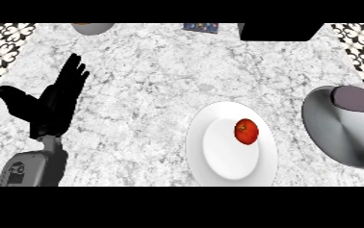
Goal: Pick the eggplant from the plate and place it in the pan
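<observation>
Marbled white-grey counter [156, 73], patterned tile at both side edges. White plate [220, 167] low centre-right; on it small red-orange round item [246, 131], looks unlike eggplant, sits toward plate's upper right. Grey pan [328, 131] near plate, at right edge. Left hand [57, 102] at left, fingers straight, empty. Grey bowl [92, 28], dark box [279, 31] at top edge.

A white and grey marble counter [156, 92] fills the view. Along its far edge, toward the left, sits a grey bowl [92, 28], only partly visible. Right of the bowl lies a small dark blue packet [201, 27]. Further right stands a black box-like object [279, 31]. Patterned black-and-white tiles [14, 42] border the counter's corners.
</observation>
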Motion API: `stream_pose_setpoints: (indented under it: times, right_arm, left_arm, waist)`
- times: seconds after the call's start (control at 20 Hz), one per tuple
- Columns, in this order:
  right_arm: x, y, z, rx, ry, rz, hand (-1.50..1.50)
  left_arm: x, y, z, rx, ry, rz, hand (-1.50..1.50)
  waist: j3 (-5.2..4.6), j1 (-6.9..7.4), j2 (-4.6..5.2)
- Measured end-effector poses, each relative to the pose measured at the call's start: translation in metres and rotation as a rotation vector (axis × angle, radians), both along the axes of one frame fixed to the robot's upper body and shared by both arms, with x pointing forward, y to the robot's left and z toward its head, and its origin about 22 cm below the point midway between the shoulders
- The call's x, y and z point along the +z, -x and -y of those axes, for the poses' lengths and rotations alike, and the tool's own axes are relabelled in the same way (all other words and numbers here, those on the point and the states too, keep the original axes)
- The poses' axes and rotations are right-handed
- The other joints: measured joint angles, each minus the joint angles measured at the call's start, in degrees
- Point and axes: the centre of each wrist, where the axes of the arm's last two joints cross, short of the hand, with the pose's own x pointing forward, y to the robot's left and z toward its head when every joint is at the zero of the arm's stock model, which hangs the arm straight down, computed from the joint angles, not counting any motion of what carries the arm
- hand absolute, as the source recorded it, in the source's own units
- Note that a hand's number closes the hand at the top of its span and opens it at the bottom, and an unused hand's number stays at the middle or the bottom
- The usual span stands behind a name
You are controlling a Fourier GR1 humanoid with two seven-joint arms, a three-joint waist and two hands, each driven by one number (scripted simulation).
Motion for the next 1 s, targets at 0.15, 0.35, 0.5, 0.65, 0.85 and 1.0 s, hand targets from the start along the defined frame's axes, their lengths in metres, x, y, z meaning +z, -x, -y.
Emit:
stream_pose_setpoints:
  times: [0.15, 0.35, 0.5, 0.65, 0.85, 1.0]
  right_arm:
    - [-0.026, -0.013, 0.006, 0.026, 0.003, -0.028, 1.50]
    - [-0.049, -0.032, 0.008, 0.015, 0.042, -0.074, 1.50]
    - [-0.062, -0.040, 0.017, -0.051, -0.005, -0.151, -1.50]
    - [-0.080, -0.044, 0.019, -0.094, -0.056, -0.231, -1.50]
    - [-0.099, -0.043, 0.027, -0.075, -0.104, -0.295, -1.50]
    - [-0.099, -0.043, 0.034, -0.052, -0.175, -0.281, -1.50]
  left_arm:
    - [0.000, 0.005, -0.002, -0.003, -0.001, -0.004, 0.00]
    - [0.001, 0.010, -0.004, -0.002, -0.004, -0.003, 0.00]
    - [0.001, 0.004, -0.005, -0.007, -0.002, 0.004, 0.00]
    - [0.003, 0.002, -0.001, -0.013, 0.002, 0.006, 0.00]
    - [0.002, 0.002, 0.001, -0.009, 0.000, 0.005, 0.00]
    - [0.001, 0.006, 0.000, -0.009, -0.006, 0.002, 0.00]
  waist:
    - [0.00, 0.19, -0.02]
    - [0.01, 0.43, 0.02]
    - [0.02, 0.72, 0.24]
    - [0.05, 0.80, 0.26]
    - [0.07, 0.69, 0.23]
    - [0.08, 0.69, 0.20]
